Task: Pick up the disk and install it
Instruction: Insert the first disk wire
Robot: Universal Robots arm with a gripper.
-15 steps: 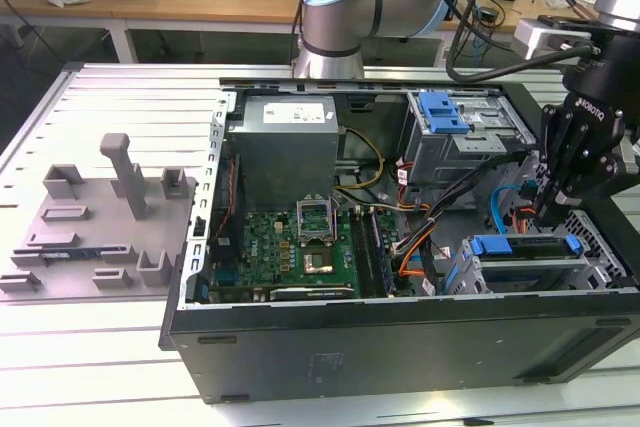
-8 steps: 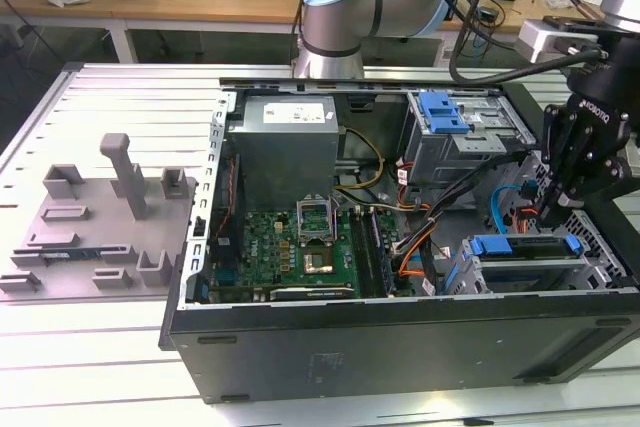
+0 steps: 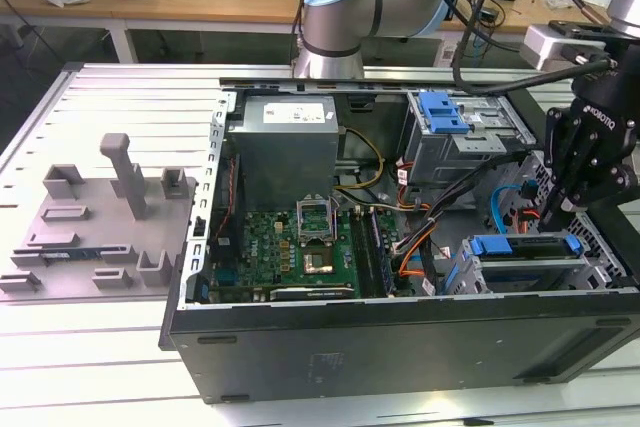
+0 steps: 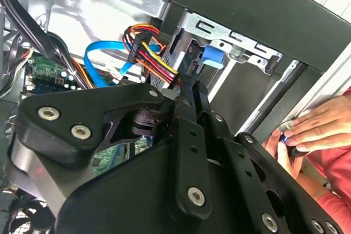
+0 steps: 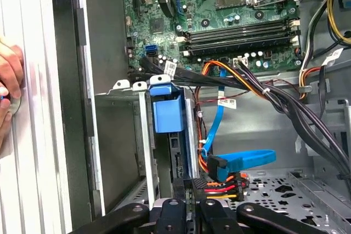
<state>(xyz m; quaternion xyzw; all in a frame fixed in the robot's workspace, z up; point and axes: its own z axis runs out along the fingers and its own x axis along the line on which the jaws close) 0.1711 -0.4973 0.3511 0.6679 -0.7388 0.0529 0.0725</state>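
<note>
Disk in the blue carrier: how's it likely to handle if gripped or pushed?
The disk looks stiff: metal body in a blue plastic frame, so probably no flex. Likely heavy for its size. It sits between the metal cage walls, so a push would probably slide it along them rather than tip it.

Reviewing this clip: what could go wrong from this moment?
The gripper hangs at the disk, with the blue data cable and the coloured power wires right beside it; either could snag or get pinched. A person's hand rests just outside the case wall and might be struck.
</note>
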